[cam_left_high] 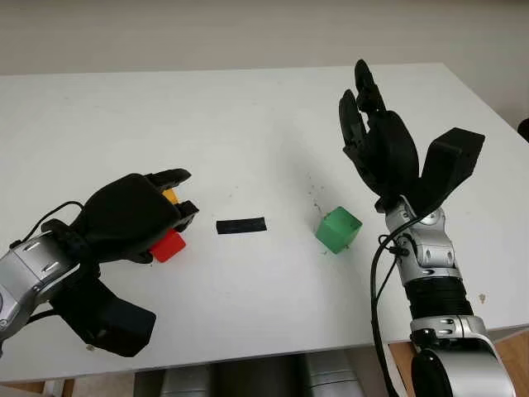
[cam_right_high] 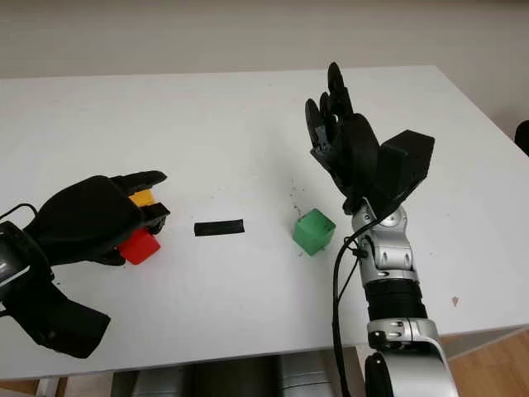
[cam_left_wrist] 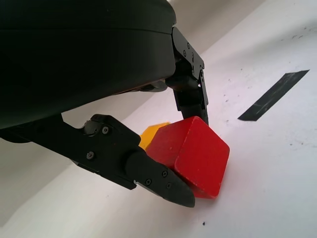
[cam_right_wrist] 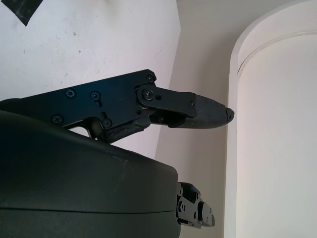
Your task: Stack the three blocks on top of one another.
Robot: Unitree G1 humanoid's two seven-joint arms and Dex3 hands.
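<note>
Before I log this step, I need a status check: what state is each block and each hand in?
red block: on the table, gripped by the left hand
yellow block: on the table, behind the red one, touching it
green block: loose, unstacked
left hand: shut on red block
right hand: open, raised beyond the green block

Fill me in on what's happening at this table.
The robot is at work on stacking three blocks, and nothing is stacked yet. Its left hand is closed around the red block at the table's left side, with the yellow block right behind it. The green block sits alone on the right, untouched. The right hand is open and raised above the table beyond the green block. A strip of black tape lies between the blocks.
</note>
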